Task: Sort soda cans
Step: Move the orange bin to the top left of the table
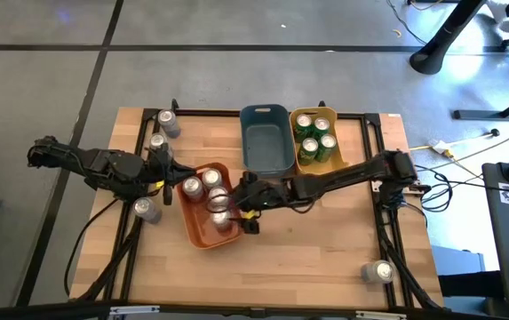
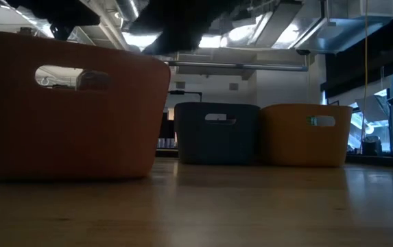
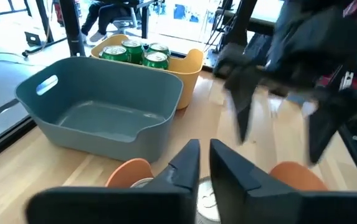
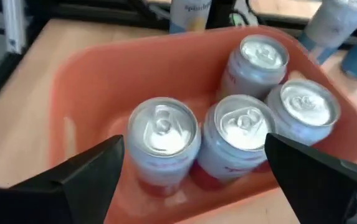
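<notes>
- Your right gripper (image 4: 190, 171) hovers over the orange bin (image 4: 103, 74), fingers spread wide above four cans (image 4: 237, 134).
- Your left gripper (image 3: 204, 163) hangs by the bin's other side, fingers nearly together, pinching nothing.

The right gripper (image 4: 194, 165) is hovering over the orange bin (image 4: 97, 81), and its two dark fingers (image 4: 85, 171) are standing wide apart. Four soda cans (image 4: 237, 127) with silver tops are standing upright in the bin, close together. Beyond the bin's far wall, more cans (image 4: 335, 22) are showing on the wooden table (image 4: 22, 124).
</notes>
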You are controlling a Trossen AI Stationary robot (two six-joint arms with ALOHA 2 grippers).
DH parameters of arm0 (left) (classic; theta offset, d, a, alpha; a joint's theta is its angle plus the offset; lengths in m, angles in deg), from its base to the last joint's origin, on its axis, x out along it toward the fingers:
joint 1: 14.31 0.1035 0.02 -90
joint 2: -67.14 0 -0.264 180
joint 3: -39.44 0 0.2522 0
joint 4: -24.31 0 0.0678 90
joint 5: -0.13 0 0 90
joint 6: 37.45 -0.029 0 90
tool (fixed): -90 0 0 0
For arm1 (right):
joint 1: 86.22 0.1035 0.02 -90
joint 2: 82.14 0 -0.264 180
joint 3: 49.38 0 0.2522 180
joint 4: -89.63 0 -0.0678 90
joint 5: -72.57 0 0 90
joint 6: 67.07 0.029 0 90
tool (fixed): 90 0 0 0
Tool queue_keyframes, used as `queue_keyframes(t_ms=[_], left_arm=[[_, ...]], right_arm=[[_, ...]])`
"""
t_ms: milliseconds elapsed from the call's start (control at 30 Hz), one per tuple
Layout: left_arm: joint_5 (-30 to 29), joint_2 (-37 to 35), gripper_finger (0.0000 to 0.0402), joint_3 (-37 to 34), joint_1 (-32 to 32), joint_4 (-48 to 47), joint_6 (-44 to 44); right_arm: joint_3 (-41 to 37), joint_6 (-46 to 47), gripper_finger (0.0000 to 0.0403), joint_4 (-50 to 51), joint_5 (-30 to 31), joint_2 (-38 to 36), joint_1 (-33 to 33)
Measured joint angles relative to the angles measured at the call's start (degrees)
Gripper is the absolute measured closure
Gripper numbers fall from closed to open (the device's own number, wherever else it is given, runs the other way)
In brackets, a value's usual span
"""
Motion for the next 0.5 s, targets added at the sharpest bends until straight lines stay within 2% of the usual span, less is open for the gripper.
queue_keyframes(t_ms=[133, 200, 267, 333, 500], left_arm=[[0.5, 0.4, 0.0313, 0.0, 0.0, -0.8, 1.1], [4.1, 0.5, 0.0283, 0.0, -0.1, -0.3, 1.3], [10.4, 0.9, 0.0259, 0.0, -1.0, 0.4, 1.1], [15.5, 2.3, 0.0244, 0.0, -3.7, 1.3, 1.3], [15.5, 10.7, 0.0241, 0.1, -12.4, 5.8, 5.7]], right_arm=[[0.0, 0.9, 0.0016, 2.9, 0.2, -2.6, 2.0], [0.0, 1.1, 0.0016, 4.0, -0.1, -2.7, 3.3], [0.0, 1.5, 0.0016, 4.6, -0.2, -2.7, 4.4], [0.0, 2.4, 0.0016, 4.8, 0.0, -2.7, 5.0], [0.0, 3.6, 0.0016, 7.6, 2.7, -2.7, 5.3]])
